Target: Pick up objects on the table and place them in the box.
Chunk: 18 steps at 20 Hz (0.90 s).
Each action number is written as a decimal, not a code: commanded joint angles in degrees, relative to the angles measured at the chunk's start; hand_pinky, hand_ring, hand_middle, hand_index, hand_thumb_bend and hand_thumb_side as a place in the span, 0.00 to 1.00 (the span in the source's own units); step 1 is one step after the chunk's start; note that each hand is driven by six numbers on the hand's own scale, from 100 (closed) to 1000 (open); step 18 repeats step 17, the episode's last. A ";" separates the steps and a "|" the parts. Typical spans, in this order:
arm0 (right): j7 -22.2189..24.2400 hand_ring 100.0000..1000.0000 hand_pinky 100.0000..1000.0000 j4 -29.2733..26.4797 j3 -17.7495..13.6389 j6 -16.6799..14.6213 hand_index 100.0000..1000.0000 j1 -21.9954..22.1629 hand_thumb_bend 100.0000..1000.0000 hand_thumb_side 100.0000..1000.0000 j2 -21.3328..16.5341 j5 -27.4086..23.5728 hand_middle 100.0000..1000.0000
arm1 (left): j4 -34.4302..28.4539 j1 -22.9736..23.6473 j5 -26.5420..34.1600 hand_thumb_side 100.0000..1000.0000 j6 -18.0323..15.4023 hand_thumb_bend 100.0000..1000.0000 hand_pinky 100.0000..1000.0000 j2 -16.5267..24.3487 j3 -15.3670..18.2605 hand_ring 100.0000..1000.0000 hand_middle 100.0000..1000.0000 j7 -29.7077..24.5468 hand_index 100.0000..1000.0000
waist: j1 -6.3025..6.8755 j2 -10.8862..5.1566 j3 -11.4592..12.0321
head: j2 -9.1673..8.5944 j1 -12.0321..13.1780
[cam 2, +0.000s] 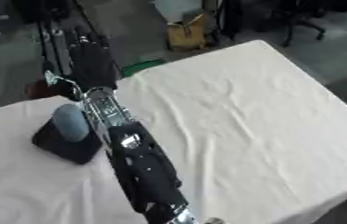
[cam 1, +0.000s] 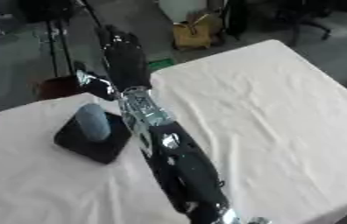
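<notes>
A grey-blue rounded object (cam 1: 93, 121) stands on a flat black block (cam 1: 90, 141) on the left part of the white-clothed table (cam 1: 268, 113). My right arm stretches from the bottom edge up past the block's right side. My right hand (cam 1: 124, 59) is black. It reaches beyond the table's far edge with its fingers straight, and I see nothing held in it. Its thumb (cam 1: 88, 83) sticks out to the left, just above the grey-blue object. The left hand shows in neither view.
A dark reddish container (cam 1: 54, 87) stands on the floor behind the table's far left edge. A yellow box (cam 1: 192, 33) and a green patch (cam 1: 160, 64) lie on the floor further back. The cloth is wrinkled to the right of the arm.
</notes>
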 commanded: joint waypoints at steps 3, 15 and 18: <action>3.05 0.76 0.84 -3.91 2.92 -6.79 0.90 -0.69 0.25 0.53 -5.75 -9.00 0.82 | -0.63 0.18 -0.13 0.73 -0.28 0.64 0.68 1.39 1.05 0.61 0.78 1.13 0.87 | -0.01 -0.63 -0.36 | -0.29 0.59; 15.38 0.63 0.73 -11.80 3.37 -13.55 0.80 2.78 0.08 0.47 -17.76 -37.30 0.68 | -0.45 1.01 -1.00 0.74 -0.31 0.64 0.68 1.71 2.23 0.61 0.78 2.14 0.88 | -0.87 0.45 -1.46 | -1.01 1.60; 18.23 0.64 0.73 -12.75 3.21 -14.09 0.79 3.04 0.00 0.49 -18.52 -38.48 0.67 | -0.43 1.16 -1.09 0.74 -0.30 0.64 0.68 1.71 2.35 0.61 0.78 2.22 0.88 | -0.93 0.49 -1.42 | -0.95 1.68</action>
